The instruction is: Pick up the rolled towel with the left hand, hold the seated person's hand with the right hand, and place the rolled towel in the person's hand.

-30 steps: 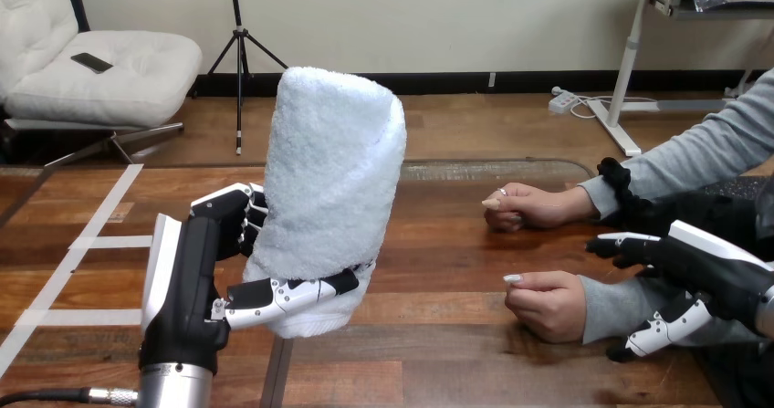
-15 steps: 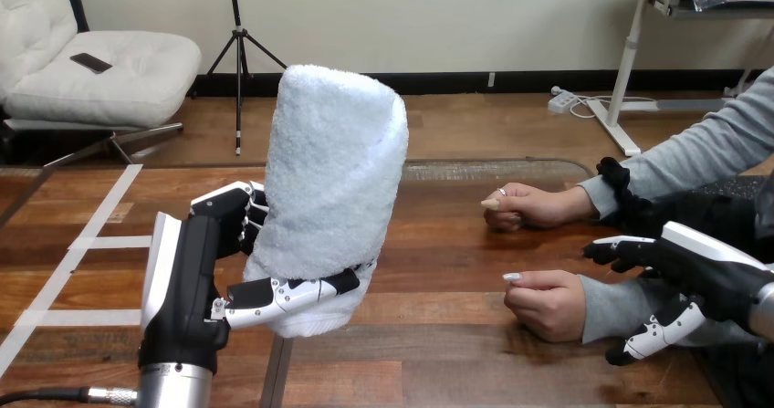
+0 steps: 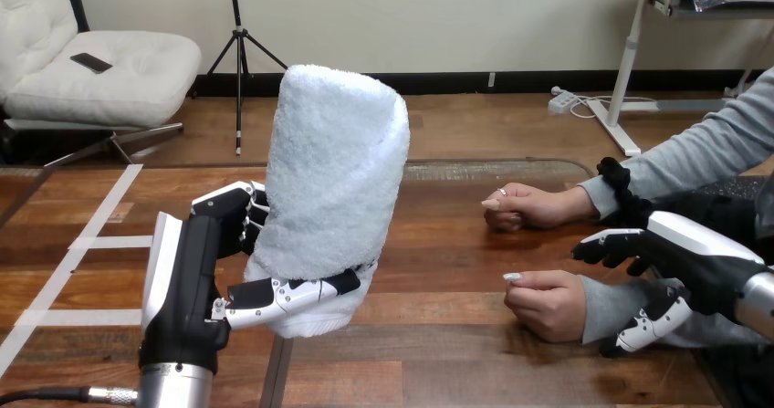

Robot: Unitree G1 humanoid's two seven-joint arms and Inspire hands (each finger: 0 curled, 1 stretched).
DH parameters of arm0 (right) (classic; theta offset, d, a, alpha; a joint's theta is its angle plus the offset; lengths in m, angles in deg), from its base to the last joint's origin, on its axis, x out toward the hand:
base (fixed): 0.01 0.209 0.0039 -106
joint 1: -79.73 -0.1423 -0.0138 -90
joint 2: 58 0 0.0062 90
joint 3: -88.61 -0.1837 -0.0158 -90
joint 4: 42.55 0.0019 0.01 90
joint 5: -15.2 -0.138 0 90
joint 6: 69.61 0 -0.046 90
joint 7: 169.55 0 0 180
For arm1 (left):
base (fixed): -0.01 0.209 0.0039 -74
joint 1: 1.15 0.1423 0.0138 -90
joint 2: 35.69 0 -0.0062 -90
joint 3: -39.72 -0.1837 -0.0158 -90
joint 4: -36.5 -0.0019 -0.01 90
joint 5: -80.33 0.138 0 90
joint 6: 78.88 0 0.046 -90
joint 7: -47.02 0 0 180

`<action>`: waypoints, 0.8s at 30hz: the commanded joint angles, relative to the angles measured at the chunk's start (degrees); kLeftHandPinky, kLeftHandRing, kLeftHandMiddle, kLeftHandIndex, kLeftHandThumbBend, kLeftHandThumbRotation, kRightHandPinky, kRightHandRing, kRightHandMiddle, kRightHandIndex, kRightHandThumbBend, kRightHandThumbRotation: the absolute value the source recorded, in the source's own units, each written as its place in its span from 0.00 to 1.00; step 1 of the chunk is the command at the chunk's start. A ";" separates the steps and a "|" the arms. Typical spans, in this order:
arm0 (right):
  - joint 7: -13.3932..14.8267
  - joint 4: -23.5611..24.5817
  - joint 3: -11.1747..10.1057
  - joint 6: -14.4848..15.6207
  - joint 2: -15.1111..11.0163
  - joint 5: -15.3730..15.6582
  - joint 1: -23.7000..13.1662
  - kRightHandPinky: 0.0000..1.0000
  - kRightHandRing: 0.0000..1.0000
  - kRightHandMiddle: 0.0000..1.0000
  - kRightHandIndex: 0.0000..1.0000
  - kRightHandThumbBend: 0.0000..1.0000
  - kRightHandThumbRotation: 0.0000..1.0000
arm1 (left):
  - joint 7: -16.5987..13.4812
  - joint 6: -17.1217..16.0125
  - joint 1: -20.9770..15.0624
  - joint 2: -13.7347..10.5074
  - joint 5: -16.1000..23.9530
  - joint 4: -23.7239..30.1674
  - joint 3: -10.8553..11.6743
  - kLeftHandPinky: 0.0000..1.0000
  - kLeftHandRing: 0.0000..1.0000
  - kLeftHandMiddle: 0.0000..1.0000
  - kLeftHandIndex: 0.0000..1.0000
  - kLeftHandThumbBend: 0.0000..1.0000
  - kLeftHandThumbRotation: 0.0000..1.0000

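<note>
Left arm is coming up from the bottom edge. The left hand [image 3: 187, 280] is standing upright above the desk [image 3: 438, 353], its white-shelled back facing the left side.

Left hand is gripping the rolled towel [image 3: 333, 180]. Its thumb [image 3: 292, 294] is lying across the front of the roll's lower end, and its fingers [image 3: 239, 214] are curling in behind the roll's left side. The towel is white and fluffy. It is standing on end in the grasp and leaning slightly to the right. Most of its length is rising above the hand, and its bottom end is hanging clear of the desk, just below the thumb.

Right arm is reaching in from the lower right edge. The right hand [image 3: 694, 262] is hovering back-up, pointing left. Its fingers [image 3: 607, 244] are stretching out loosely above the person's grey sleeve [image 3: 607, 303], and its thumb [image 3: 643, 328] is sitting at the sleeve's lower edge. The hand is open and is straddling the wrist rather than clasping it. Whether it is touching the sleeve cannot be told.

The person's nearer hand [image 3: 548, 303] is resting on the desk as a loose fist, just left of the right hand's fingertips. The person's farther hand [image 3: 525, 205], also curled, is lying on the desk beyond it. The towel and the left hand are well apart from both, off to their left.
</note>
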 commanded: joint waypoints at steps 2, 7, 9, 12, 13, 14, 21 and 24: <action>3.84 -1.91 1.14 -2.26 -0.55 1.39 -5.24 0.73 0.79 0.79 0.78 1.00 0.00 | -0.14 -2.47 -3.33 0.05 -0.98 2.12 0.88 0.26 0.30 0.35 0.39 0.66 0.00; 5.14 -2.91 1.74 -2.59 -0.20 1.98 -5.69 0.69 0.76 0.77 0.76 1.00 0.00 | -0.14 -2.52 -3.29 0.01 -0.81 2.23 0.92 0.25 0.30 0.35 0.39 0.66 0.00; 5.61 -3.18 2.04 -2.75 -0.19 2.10 -5.81 0.68 0.75 0.76 0.75 1.00 0.00 | -0.13 -2.47 -3.27 0.04 -0.85 2.28 0.94 0.25 0.30 0.35 0.39 0.65 0.00; 6.21 -3.52 2.42 -2.22 0.03 2.28 -6.01 0.67 0.74 0.76 0.74 1.00 0.00 | -0.17 -2.60 -3.31 -0.03 -0.66 2.23 0.96 0.25 0.30 0.35 0.39 0.65 0.00; 6.60 -3.48 2.60 -2.14 0.06 2.53 -6.01 0.67 0.74 0.75 0.74 1.00 0.00 | -0.15 -2.64 -3.29 -0.03 -0.72 2.23 0.97 0.25 0.30 0.35 0.39 0.65 0.00; 6.88 -3.45 2.75 -2.14 0.05 2.69 -6.01 0.66 0.74 0.75 0.74 1.00 0.00 | -0.12 -2.65 -3.27 -0.02 -0.79 2.24 0.97 0.25 0.30 0.35 0.39 0.65 0.00; 9.25 -4.04 4.28 -2.84 -0.28 4.97 -6.52 0.64 0.71 0.73 0.72 0.99 0.00 | 0.05 -2.88 -3.20 0.06 -1.15 2.24 1.03 0.25 0.30 0.35 0.39 0.65 0.00; 9.82 -4.16 4.93 -2.42 -0.44 5.91 -6.72 0.63 0.71 0.72 0.71 0.98 0.00 | -0.08 -3.56 -3.29 -0.11 -0.88 1.85 1.11 0.26 0.30 0.35 0.39 0.65 0.00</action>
